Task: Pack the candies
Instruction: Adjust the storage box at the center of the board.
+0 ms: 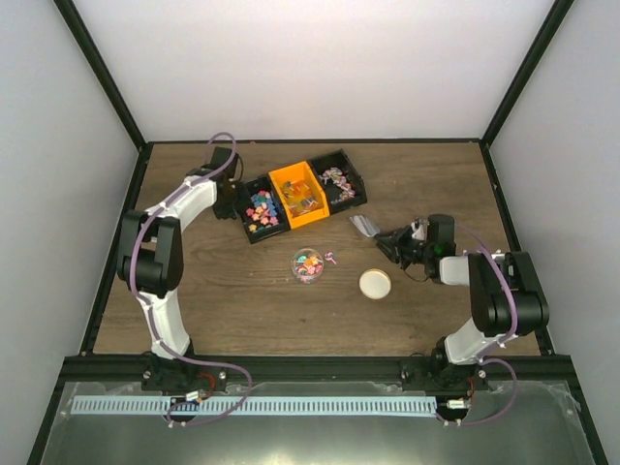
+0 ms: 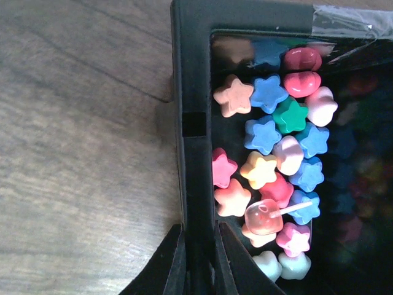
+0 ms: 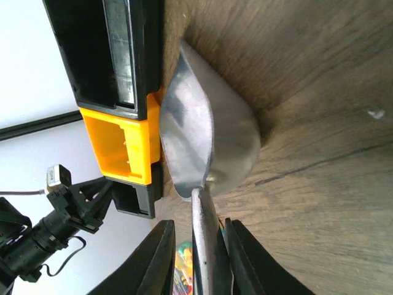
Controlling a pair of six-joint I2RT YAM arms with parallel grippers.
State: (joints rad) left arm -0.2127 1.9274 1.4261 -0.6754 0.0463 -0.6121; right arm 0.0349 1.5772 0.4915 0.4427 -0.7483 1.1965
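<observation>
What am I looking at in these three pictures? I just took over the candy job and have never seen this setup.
Two robot arms are bolted at the near edge of a wooden table. The overhead view comes from above and behind them; the other two come from a camera on each wrist.

On the table sit three joined bins: a black bin of star candies, an orange bin and a black bin of wrapped sweets. Nearer are a clear jar partly filled with candies, one stray sweet beside it, and a cream lid.

The left gripper is shut on the candy bin's wall. The metal scoop's handle lies between the right gripper's fingers; whether it grips is unclear.
</observation>
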